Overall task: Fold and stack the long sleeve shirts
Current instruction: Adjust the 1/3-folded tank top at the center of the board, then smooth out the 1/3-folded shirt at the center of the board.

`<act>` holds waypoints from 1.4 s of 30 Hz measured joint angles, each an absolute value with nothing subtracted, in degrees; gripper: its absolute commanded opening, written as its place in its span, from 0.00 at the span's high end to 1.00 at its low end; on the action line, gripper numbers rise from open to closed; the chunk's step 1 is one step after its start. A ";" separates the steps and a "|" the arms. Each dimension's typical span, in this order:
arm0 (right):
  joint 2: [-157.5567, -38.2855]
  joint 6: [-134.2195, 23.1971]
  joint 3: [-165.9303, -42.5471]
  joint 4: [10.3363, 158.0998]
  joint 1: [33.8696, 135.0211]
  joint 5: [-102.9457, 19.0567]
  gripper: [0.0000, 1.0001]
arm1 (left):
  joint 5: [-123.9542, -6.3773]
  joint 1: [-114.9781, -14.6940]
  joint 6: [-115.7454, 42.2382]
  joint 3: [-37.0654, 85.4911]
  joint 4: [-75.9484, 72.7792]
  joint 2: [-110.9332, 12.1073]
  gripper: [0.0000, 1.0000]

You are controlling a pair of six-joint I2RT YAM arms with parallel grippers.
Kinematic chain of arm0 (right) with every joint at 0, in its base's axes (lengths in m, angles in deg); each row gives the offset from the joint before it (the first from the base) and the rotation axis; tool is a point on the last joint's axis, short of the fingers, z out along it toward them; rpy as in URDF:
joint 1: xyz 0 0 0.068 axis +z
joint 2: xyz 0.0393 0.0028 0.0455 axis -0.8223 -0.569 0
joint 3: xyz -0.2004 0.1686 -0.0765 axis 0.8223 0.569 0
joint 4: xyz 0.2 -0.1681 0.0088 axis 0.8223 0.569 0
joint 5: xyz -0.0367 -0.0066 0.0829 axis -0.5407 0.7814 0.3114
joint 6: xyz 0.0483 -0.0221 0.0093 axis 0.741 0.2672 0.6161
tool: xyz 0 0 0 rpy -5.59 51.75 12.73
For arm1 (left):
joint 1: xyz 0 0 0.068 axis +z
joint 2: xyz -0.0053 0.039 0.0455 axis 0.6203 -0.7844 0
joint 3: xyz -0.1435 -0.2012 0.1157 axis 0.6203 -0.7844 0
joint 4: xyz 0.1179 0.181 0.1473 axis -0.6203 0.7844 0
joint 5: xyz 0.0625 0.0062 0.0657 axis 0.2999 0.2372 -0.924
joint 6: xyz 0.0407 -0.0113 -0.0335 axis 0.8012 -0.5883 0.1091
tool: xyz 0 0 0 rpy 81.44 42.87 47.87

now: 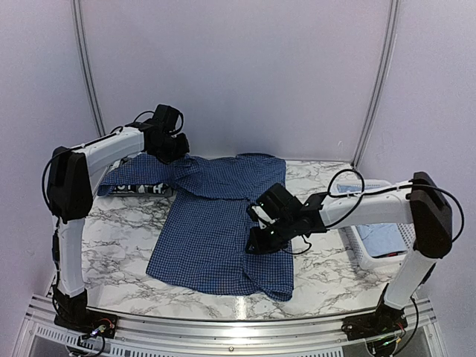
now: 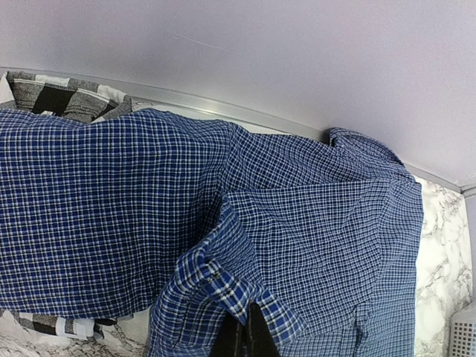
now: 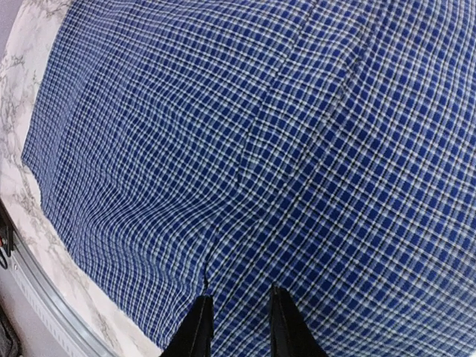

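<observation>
Left gripper (image 1: 171, 147) is clamped on the sleeve cuff (image 2: 223, 286) of the dark blue checked shirt (image 1: 208, 238), held up at the shirt's 10 o'clock. It looks set to fold the sleeve across the body. Right gripper (image 3: 239, 299) sits low over the body towards 3 o'clock, jaws narrowly apart with nothing between them, still moving. The shirt lies flat mid-table. Black-and-white plaid shirt (image 1: 141, 190) sits under the sleeve at 9 o'clock, a snag risk. Basket (image 1: 359, 254) holding the pale blue shirt (image 1: 383, 238) is at 3 o'clock, clear of the fold.

Left white arm (image 1: 111, 149) reaches far; left black claw (image 2: 242, 336) clamped on dark blue checked cloth shirt (image 2: 111, 223); right black claw (image 3: 239, 327) low, fingers parted
</observation>
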State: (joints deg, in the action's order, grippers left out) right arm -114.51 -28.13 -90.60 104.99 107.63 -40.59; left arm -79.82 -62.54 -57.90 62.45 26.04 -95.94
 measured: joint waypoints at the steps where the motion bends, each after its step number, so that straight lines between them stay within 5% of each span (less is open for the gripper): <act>1: -115.54 -28.04 -90.14 103.89 107.48 -40.13 0.78 | -79.80 -62.54 -57.90 62.45 26.04 -96.02 1.00; 8: -116.48 -26.16 -81.77 97.49 106.47 -38.82 0.78 | -79.40 -62.54 -57.47 62.45 26.02 -96.35 1.00; 19: -115.16 -24.28 -81.84 96.77 106.19 -39.17 0.67 | -73.15 -62.54 -55.78 62.56 24.27 -96.24 1.00; 30: -116.80 -25.29 -89.99 97.67 105.80 -40.90 0.72 | -68.15 -62.67 -55.57 62.54 23.41 -95.67 1.00; 42: -121.07 -24.81 -85.53 91.76 105.49 -39.59 0.66 | -64.19 -63.31 -55.33 62.43 22.93 -93.27 1.00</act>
